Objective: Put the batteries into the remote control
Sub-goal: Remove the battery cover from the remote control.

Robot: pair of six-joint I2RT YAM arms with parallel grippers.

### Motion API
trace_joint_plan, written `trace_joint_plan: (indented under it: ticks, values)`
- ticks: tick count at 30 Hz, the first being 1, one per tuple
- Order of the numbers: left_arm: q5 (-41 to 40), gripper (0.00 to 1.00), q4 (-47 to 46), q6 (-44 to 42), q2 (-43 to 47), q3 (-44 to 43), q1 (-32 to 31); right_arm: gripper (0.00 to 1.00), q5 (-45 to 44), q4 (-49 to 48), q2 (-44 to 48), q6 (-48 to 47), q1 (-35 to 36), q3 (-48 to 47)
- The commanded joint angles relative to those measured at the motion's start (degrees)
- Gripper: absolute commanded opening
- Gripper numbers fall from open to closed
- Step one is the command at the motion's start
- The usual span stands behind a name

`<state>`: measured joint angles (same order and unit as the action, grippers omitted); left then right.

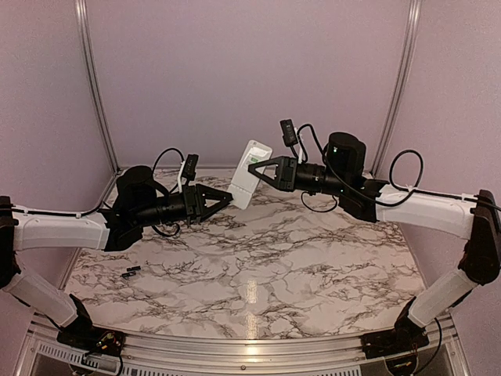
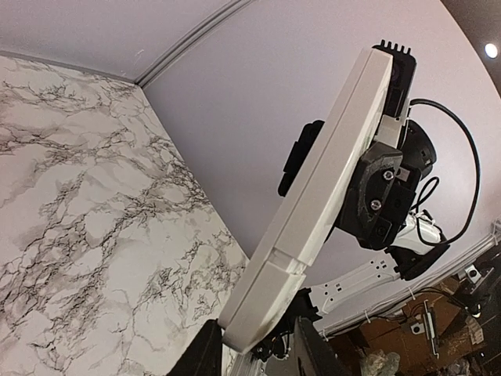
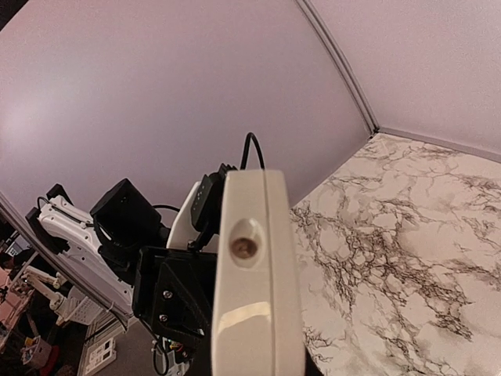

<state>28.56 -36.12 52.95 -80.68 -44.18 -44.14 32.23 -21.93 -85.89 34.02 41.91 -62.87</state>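
Two batteries (image 1: 133,271) lie loose at the left of the white, grey-veined marble bench (image 1: 297,266), which is boxed in by plain lilac walls (image 1: 250,70). Over the bench's far side, the right gripper (image 1: 258,167) is clamped on the white remote (image 1: 249,178), holding it tilted in the air. The left gripper (image 1: 229,196), partly closed, straddles the remote's lower end; I cannot tell whether it grips.

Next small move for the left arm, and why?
Probably slide the cover off: the left tool straddles the lower end of the remote control, the right tool holds it aloft, and the batteries lie on the table.
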Motion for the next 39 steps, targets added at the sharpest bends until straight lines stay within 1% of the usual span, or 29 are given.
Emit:
trace_joint_plan:
  ticks: [1, 4, 12, 27, 29, 30, 35, 39]
  values:
    - [2.0, 0.31, -3.2, -0.2, 0.9, -0.2, -0.2, 0.00, -3.2, 2.9, 0.7, -2.1, 0.4, -2.2]
    - [2.2, 0.32, -3.0, -0.1, 0.8, -0.3, -0.2, 0.00, -3.9, 3.1, 0.8, -2.5, 0.4, -2.1]
    - [1.8, 0.47, -2.0, 0.1, 0.4, -0.6, -0.1, 0.00, -2.8, 1.8, 0.7, -1.8, 0.4, -2.1]
    - [3.7, 0.55, -2.3, 0.8, -0.6, -1.6, -0.5, 0.00, -2.5, 0.9, 0.3, -1.4, 0.4, -2.6]
    - [3.9, 0.55, -2.2, 0.7, -0.7, -1.8, -0.6, 0.00, -2.8, 1.0, 0.2, -1.5, 0.4, -2.7]
    - [4.0, 0.53, -2.4, 0.8, -0.8, -1.7, -0.6, 0.00, -2.8, 1.0, 0.2, -1.5, 0.3, -2.7]
    - [4.0, 0.37, -2.7, 0.8, -0.6, -1.9, -0.6, 0.00, -2.7, 1.3, 0.0, -1.6, 0.4, -2.7]
    - [3.8, 0.33, -2.7, 0.7, -0.7, -2.1, -0.6, 0.00, -2.1, 1.2, 0.0, -1.6, 0.4, -2.6]
